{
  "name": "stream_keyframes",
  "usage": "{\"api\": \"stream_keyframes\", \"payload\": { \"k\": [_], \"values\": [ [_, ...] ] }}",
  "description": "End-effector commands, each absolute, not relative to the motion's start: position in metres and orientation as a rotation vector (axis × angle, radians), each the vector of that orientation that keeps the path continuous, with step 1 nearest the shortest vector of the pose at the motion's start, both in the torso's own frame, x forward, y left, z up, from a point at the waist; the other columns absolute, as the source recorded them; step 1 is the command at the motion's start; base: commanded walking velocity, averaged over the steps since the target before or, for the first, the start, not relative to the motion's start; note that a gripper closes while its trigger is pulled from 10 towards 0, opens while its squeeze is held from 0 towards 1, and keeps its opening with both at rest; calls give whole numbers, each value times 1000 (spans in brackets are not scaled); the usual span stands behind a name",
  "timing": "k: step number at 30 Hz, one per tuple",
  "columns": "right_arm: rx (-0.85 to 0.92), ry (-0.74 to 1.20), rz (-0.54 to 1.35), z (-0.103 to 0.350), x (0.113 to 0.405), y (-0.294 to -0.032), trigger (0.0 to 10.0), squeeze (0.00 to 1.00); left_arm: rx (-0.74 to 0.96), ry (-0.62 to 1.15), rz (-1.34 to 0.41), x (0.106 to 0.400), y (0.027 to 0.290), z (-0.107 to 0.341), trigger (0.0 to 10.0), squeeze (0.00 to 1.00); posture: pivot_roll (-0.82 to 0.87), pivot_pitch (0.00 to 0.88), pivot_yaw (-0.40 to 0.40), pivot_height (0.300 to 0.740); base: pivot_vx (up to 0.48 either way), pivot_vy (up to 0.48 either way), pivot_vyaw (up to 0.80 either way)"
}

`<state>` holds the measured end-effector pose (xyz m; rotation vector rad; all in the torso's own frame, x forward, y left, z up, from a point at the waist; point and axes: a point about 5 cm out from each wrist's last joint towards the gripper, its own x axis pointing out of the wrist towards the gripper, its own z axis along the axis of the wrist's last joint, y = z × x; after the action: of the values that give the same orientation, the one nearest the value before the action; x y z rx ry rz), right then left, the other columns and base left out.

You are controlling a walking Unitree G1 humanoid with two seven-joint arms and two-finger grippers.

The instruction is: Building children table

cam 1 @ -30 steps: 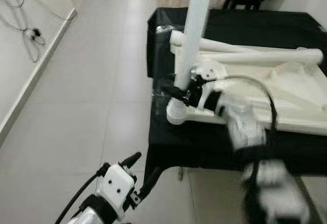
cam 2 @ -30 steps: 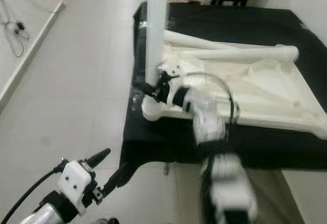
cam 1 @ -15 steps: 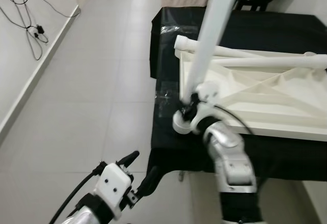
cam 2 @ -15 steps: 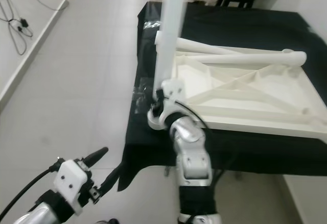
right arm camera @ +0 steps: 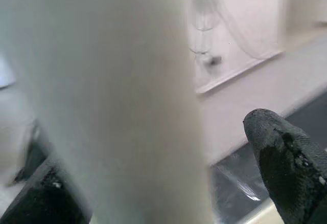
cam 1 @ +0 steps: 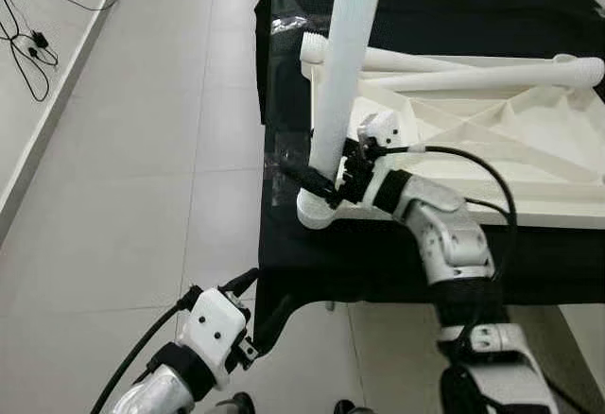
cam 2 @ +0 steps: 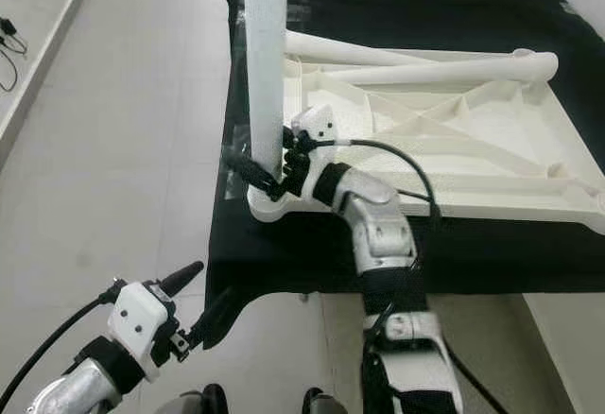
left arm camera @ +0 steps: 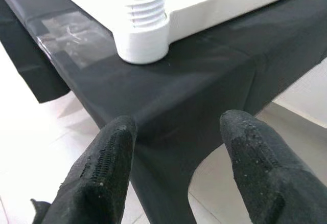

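pale tiled floor (cam 1: 142, 149), white wall (cam 1: 28, 102), black-draped table (cam 1: 454, 17)

1. A white plastic tabletop (cam 1: 529, 163) lies upside down on a black cloth (cam 1: 378, 253) that covers a table.
2. A white leg (cam 1: 342, 64) stands upright in the tabletop's near left corner socket (cam 1: 317, 211).
3. The right gripper (cam 1: 326, 182) reaches to the base of that leg, a black finger (cam 1: 307, 177) on either side of it.
4. Two more white legs (cam 1: 473, 74) lie across the far edge of the tabletop.
5. The left gripper (cam 1: 255, 305) hangs low over the grey tiled floor (cam 1: 132, 197), fingers apart, beside the cloth's hanging edge.
6. Cables (cam 1: 28, 36) lie by the wall.
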<state>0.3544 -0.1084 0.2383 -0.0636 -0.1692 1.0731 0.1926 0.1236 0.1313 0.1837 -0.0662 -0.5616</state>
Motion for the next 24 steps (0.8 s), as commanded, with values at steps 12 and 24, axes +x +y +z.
{"api": "stream_keyframes", "payload": {
  "k": [12,24],
  "values": [
    [-113,-111,1212,239,372,-114,0,0,183,-26,-571,193,120,121,10000,0,88,209,-29,740,0,0,0],
    [19,133,379,143,324,-107,0,0,177,-25,-572,193,124,121,10000,0,37,231,-27,740,0,0,0]
  ]
}}
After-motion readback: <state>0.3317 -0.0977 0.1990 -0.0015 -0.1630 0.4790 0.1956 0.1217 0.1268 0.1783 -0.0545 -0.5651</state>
